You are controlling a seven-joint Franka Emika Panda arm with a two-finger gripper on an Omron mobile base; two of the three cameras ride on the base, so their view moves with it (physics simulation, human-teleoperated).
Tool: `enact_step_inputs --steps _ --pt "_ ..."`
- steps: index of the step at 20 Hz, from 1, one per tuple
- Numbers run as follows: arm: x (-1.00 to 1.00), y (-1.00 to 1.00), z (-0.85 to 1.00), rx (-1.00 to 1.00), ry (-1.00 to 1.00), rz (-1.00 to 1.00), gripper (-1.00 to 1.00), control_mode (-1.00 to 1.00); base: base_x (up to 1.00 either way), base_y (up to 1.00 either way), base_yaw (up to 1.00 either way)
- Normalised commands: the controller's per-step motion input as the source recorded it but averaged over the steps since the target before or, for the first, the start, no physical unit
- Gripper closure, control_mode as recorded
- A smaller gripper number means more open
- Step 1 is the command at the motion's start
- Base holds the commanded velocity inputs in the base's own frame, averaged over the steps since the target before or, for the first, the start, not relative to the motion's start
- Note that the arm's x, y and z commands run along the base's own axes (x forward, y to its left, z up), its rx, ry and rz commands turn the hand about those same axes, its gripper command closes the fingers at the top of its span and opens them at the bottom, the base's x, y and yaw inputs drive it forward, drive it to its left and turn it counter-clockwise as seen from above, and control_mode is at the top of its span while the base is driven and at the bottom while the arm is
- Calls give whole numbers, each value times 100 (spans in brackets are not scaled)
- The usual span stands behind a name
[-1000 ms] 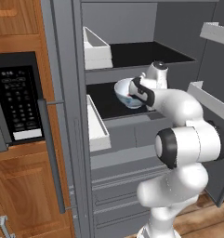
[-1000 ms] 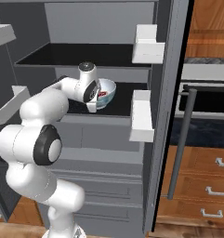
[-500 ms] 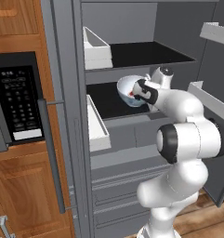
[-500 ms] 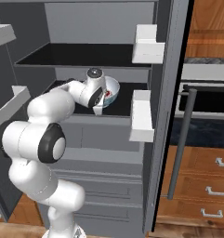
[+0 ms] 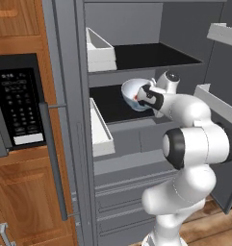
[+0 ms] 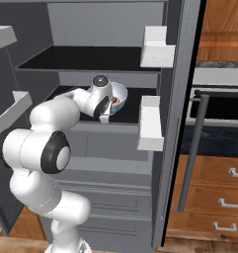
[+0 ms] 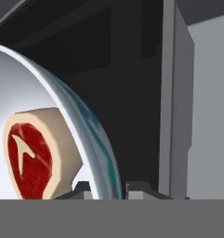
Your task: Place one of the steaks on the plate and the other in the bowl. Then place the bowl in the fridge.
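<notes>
The white bowl (image 5: 133, 92) with a bluish pattern is inside the open fridge (image 5: 69, 120), over its black middle shelf (image 5: 110, 106). It is tilted, and I cannot tell whether it touches the shelf. My gripper (image 5: 145, 96) is shut on its rim. In the hand view the fingertips (image 7: 81, 188) straddle the bowl's wall (image 7: 92, 135), with the gripper (image 7: 104, 188) at the bottom. One red steak (image 7: 32, 153) with a pale fat rim lies inside the bowl. From the right, the bowl (image 6: 119, 95) shows just past the gripper (image 6: 109, 106). The plate is out of view.
White door bins (image 5: 100, 127) hang on the left door beside the shelf, and more bins (image 6: 150, 121) on the right door. A second black shelf (image 5: 146, 55) lies above. Grey drawers (image 5: 122, 192) sit below. A black microwave (image 5: 16, 103) is set in the wood cabinets to the left.
The hand has carried the bowl a little sideways in the fridge over the middle shelf. Over the last half second it has barely moved.
</notes>
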Motion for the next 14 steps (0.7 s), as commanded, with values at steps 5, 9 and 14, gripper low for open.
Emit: enact_step_inputs --steps 5,9,14 --pt "9 0 13 -2 0 0 -100 -100 0 0 0" --pt "0 1 29 0 -4 0 -100 -100 0 0 0" --pt "-24 0 19 0 -13 0 -100 -100 0 0 0"
